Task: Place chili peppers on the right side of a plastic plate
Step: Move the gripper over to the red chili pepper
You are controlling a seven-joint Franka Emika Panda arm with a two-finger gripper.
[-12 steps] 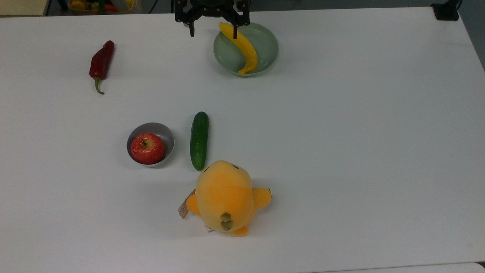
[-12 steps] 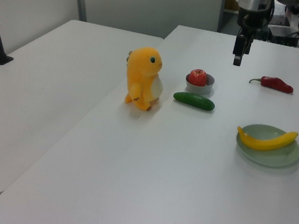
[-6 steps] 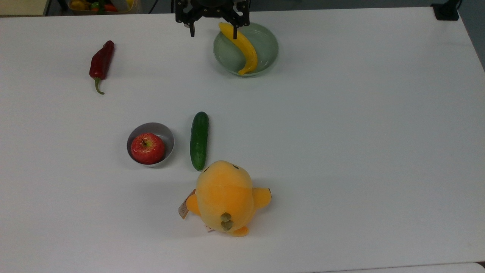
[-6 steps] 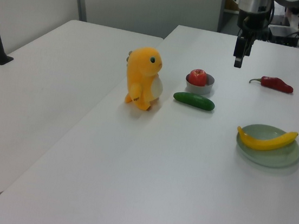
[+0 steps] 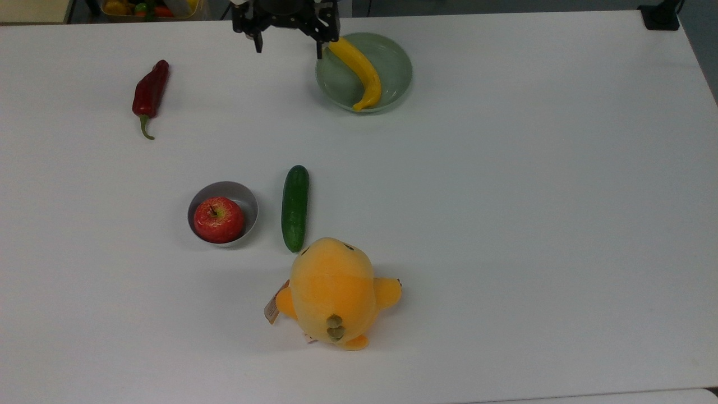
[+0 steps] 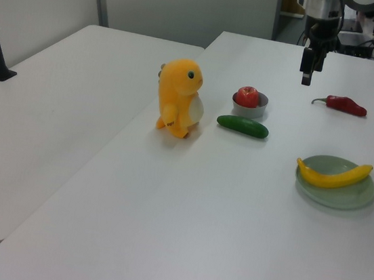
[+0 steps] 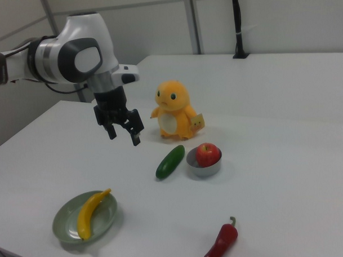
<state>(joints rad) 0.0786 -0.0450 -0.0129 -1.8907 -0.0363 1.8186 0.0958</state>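
The dark red chili pepper (image 5: 150,90) (image 6: 345,104) (image 7: 222,243) with its curved green stem lies alone at the top view's far left. The pale green plastic plate (image 5: 392,67) (image 6: 344,195) (image 7: 65,225) sits near the top view's upper middle and holds a yellow banana (image 5: 362,73) (image 7: 91,213). My gripper (image 5: 289,49) (image 6: 306,78) (image 7: 124,137) hangs open and empty well above the table. In the top view it is just left of the plate's rim, with the chili much farther left.
A dark green cucumber (image 5: 295,207) lies beside a small grey bowl (image 5: 247,205) holding a red apple (image 5: 219,219). An orange plush toy (image 5: 332,292) stands in front of them. A basket of produce (image 5: 140,8) sits beyond the table's far edge.
The gripper has shifted toward the top view's left, off the plate's rim and closer to the chili. Its fingers stay open. Nothing on the table has moved.
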